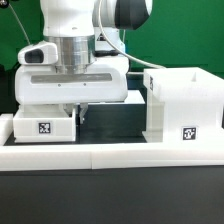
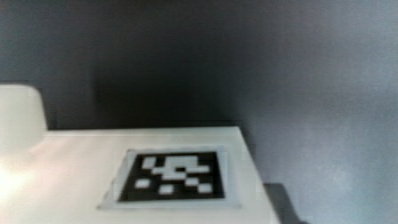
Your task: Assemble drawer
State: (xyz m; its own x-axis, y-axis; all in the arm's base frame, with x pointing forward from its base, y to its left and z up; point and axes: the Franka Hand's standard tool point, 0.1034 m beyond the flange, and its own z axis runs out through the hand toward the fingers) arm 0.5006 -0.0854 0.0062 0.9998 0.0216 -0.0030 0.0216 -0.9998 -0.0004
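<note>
A white drawer tray (image 1: 44,126) with a square tag lies on the table at the exterior view's left. The tall open-sided housing (image 1: 185,100) stands at the right, with a tag low on its front. My gripper (image 1: 79,113) is down at the tray's right end. One finger (image 1: 83,113) shows just beside that end; the other is just behind the end wall. In the wrist view the tray's tagged white face (image 2: 178,178) fills the near field, with a dark finger (image 2: 290,205) at its edge. The jaws grip the tray wall.
A long low white wall strip (image 1: 110,155) runs along the front of the dark table, in front of the tray and housing. Another white wall piece (image 1: 135,100) sits behind, between my hand and the housing. A green backdrop is at the back left.
</note>
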